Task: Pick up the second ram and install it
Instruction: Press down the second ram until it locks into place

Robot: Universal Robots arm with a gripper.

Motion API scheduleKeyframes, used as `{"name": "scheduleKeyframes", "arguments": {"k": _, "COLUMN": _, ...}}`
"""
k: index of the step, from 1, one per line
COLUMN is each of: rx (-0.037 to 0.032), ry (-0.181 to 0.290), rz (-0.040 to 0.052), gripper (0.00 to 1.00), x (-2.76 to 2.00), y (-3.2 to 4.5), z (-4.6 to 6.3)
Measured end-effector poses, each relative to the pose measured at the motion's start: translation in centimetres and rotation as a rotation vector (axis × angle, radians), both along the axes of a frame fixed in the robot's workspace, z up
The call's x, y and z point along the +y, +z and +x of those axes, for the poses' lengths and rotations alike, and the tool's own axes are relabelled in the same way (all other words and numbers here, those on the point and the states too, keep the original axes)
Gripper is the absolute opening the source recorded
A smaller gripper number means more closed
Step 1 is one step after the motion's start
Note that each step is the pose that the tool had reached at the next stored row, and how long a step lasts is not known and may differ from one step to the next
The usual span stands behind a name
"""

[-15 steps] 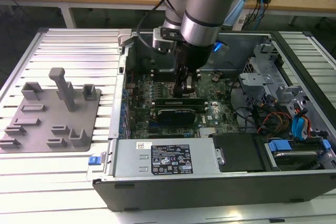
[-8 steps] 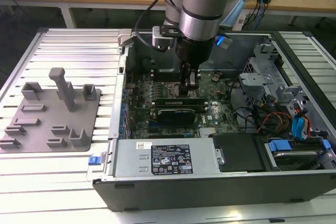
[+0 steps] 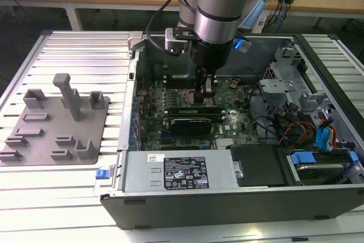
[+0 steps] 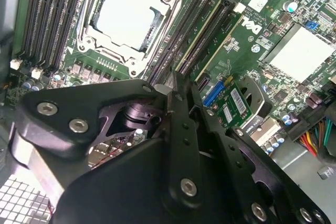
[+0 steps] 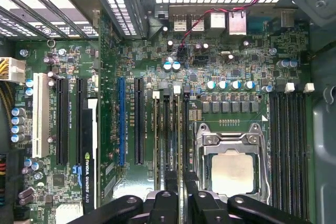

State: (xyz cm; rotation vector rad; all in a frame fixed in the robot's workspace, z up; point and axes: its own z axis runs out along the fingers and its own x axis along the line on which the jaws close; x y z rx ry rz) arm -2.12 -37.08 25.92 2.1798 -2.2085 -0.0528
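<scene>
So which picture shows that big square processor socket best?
The first wrist view: the CPU socket appears nearly square-on with its metal frame. The second wrist view shows it tilted; the exterior view has the arm covering most of it.

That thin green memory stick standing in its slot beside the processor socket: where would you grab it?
Probably pinch the memory stick across its two flat faces, midway along its top edge, coming straight down from above. It stands on edge with other slots close alongside, so the top edge is the part left exposed.
</scene>
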Motion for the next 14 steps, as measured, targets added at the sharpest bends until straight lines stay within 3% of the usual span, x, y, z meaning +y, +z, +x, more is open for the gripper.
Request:
{"name": "scheduleKeyframes", "arguments": {"k": 5, "rx": 0.0000, "ry": 0.000, "rz": 0.0000, "gripper": 0.17, "x": 0.00, "y": 0.04, "z": 0.00}}
{"name": "scheduleKeyframes", "arguments": {"k": 7, "rx": 0.0000, "ry": 0.000, "rz": 0.0000, "gripper": 0.08, "x": 0.00, "y": 0.05, "z": 0.00}}
{"name": "scheduleKeyframes", "arguments": {"k": 12, "rx": 0.0000, "ry": 0.000, "rz": -0.0001, "gripper": 0.08, "x": 0.00, "y": 0.07, "z": 0.02}}
{"name": "scheduleKeyframes", "arguments": {"k": 14, "rx": 0.0001, "ry": 0.000, "rz": -0.0001, "gripper": 0.08, "x": 0.00, "y": 0.05, "z": 0.91}}
